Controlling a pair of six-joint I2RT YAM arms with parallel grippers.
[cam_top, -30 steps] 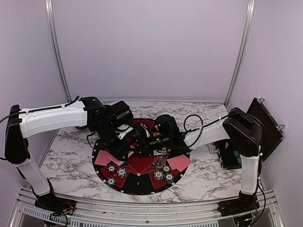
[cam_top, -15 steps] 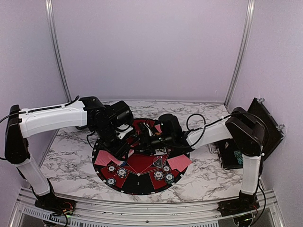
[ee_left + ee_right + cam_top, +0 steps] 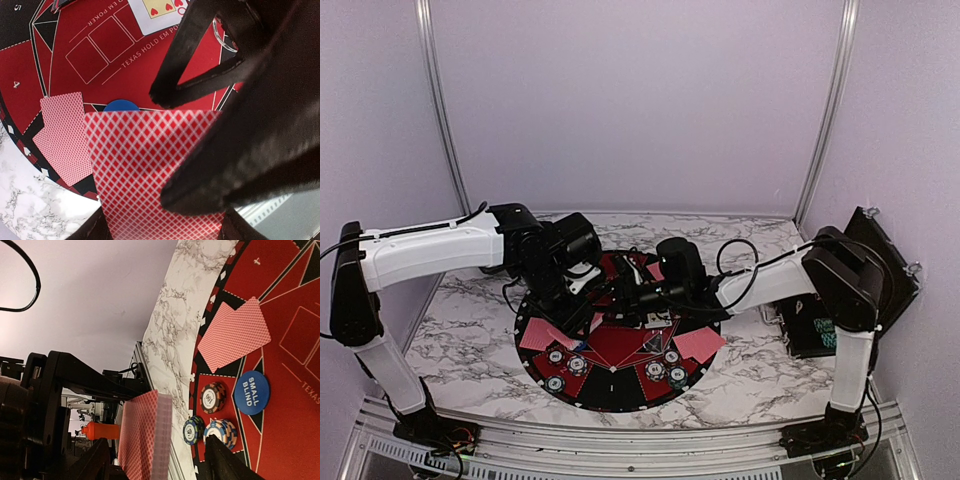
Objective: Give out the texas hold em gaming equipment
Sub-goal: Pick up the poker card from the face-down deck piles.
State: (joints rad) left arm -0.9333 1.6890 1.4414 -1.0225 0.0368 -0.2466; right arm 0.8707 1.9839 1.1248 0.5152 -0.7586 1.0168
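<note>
While the left hand [image 3: 164, 231] is clamping the deck [image 3: 142, 440], the right hand [image 3: 160, 460] is standing open; it should be pinching only the top card [image 3: 130, 150].

The deck of playing cards [image 3: 145, 170] has red backs with a fine white diamond lattice, like the dealt cards [image 3: 234, 332]. The mat [image 3: 100, 50] is red and black with thin white lines. The marker [image 3: 251, 392] is blue with white lettering. The chips [image 3: 212, 397] have striped edges. The table [image 3: 470, 330] is white, grey-veined marble.
</note>
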